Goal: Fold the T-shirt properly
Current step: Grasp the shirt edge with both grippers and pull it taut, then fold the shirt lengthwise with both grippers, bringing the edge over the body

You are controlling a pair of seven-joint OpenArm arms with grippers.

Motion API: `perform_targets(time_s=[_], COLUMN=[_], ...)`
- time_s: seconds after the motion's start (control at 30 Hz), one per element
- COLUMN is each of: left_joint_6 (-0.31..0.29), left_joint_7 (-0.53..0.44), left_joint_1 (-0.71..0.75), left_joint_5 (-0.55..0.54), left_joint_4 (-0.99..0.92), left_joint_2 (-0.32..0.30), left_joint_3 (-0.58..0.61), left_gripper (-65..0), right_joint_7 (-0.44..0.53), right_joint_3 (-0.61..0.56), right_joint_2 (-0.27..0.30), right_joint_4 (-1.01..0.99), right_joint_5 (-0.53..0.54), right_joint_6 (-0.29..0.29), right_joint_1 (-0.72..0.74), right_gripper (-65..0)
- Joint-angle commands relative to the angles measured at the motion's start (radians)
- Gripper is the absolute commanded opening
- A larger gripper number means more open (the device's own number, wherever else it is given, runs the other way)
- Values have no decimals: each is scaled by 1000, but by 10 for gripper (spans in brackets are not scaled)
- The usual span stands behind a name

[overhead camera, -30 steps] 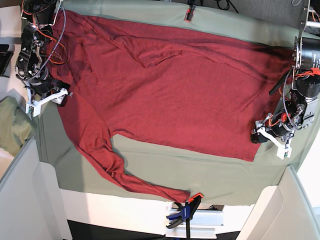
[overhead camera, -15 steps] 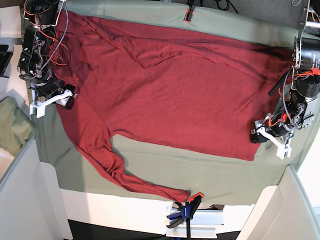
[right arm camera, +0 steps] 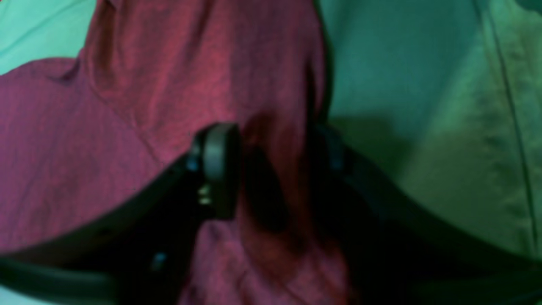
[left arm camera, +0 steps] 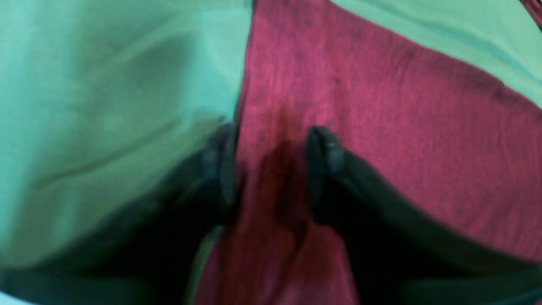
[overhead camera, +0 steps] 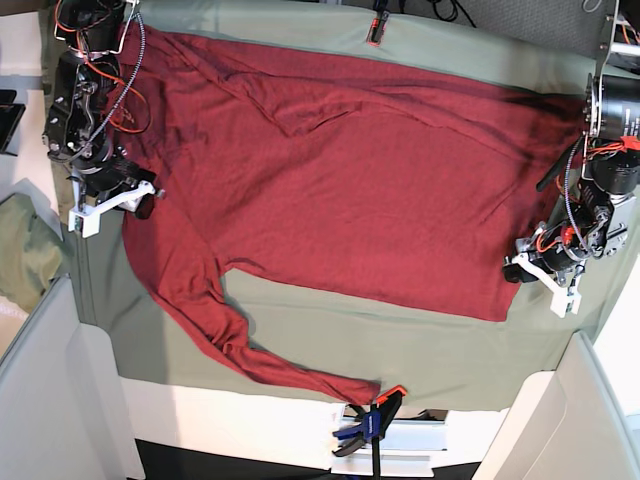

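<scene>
With the dark red T-shirt (overhead camera: 340,180) lying spread across the desk, the left gripper (left arm camera: 271,169) and right gripper (right arm camera: 271,169) are straddling opposite edges, jaws partly apart, needing full closure on both layers before lifting

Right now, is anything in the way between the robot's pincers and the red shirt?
No, nothing visible. The left pincer and right pincer each already straddle an edge of the T-shirt, fabric between their fingers, over the green table cloth.
</scene>
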Motion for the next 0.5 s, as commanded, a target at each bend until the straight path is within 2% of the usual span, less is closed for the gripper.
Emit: perform_targets(time_s=[0.0, 0.1, 0.13, 0.3, 0.47], left_joint_6=[-33, -33, -33, -33, -33], left_joint_7=[-4, -11, -15, -14, 11], left_joint_1=[-27, -27, -27, -27, -27], left_joint_5=[-6, -6, -6, -19, -85], left_joint_4=[8, 8, 8, 9, 10], left_joint_2=[-4, -4, -5, -13, -42], left_joint_3=[0, 0, 0, 0, 0], left_gripper=[-509, -621, -650, -650, -650], right_joint_7=[10, 29, 29, 7, -87], right_joint_3=[1, 1, 1, 1, 2], right_joint_2=[6, 6, 6, 6, 11], right_joint_4=[11, 11, 11, 34, 130], right_joint_5=[2, -23, -23, -22, -23], right_joint_6=[10, 10, 10, 11, 11], right_joint_1=[19, 19, 19, 18, 10], right_gripper=[-467, -638, -650, -650, -650])
